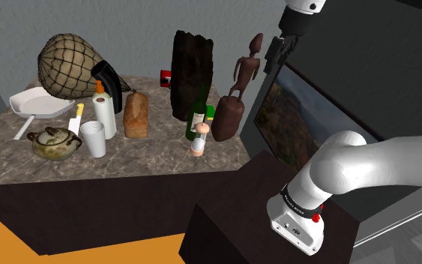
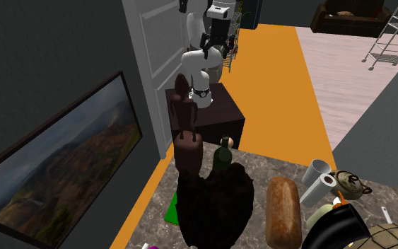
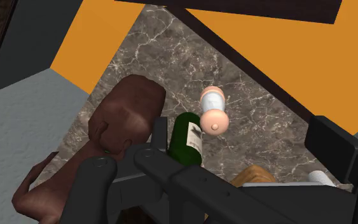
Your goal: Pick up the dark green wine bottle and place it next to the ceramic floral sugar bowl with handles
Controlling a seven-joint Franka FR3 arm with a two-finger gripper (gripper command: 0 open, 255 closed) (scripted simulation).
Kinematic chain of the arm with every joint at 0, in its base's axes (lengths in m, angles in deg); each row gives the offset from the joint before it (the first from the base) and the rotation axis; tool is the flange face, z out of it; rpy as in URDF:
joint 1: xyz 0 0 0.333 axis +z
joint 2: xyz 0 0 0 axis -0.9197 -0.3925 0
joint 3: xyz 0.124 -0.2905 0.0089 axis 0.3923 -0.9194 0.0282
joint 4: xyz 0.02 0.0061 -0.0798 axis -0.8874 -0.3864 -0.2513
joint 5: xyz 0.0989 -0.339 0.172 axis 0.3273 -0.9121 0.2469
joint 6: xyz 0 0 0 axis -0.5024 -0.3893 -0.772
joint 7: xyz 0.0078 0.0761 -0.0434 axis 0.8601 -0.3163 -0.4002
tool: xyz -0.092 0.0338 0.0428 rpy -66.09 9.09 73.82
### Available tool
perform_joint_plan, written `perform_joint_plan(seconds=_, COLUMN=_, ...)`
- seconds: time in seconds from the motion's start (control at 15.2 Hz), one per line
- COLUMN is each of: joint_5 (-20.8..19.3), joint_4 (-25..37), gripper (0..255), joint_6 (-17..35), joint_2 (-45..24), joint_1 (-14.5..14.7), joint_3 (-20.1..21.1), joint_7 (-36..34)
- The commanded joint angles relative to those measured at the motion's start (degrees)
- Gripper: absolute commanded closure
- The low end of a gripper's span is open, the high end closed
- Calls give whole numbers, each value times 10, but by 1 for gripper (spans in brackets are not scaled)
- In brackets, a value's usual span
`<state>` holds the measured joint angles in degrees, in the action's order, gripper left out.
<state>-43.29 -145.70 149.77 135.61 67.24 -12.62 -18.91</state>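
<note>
We count one green wine bottle standing upright on the marble counter, just beside the tall brown statue, on the statue's side toward the shoulder view's left. One small pink bottle also stands upright near the statue, in front of the wine bottle and close to the counter's front edge. One dark shaggy block rises behind the wine bottle, near the statue. Farther from the statue stands one loaf, then one white roll and one white cup. The one sugar bowl, with two handles, sits well apart from the statue, beside the cup. The one gripper hangs near the statue, clear of it, its two fingers spread wide and holding nothing.
</note>
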Motion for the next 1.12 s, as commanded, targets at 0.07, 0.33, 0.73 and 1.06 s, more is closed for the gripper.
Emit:
perform_joint_plan(seconds=0.07, joint_5=-1, joint_4=-8, gripper=0, joint_6=22, joint_2=-10, joint_1=0, joint_3=-4, joint_7=4)
perform_joint_plan(seconds=0.33, joint_5=-6, joint_4=-32, gripper=0, joint_6=108, joint_2=-60, joint_1=2, joint_3=-22, joint_7=22)
perform_joint_plan(seconds=0.73, joint_5=-6, joint_4=-41, gripper=0, joint_6=233, joint_2=-156, joint_1=5, joint_3=-46, joint_7=49)
perform_joint_plan(seconds=1.06, joint_5=1, joint_4=-24, gripper=0, joint_6=327, joint_2=-251, joint_1=11, joint_3=-64, joint_7=76)
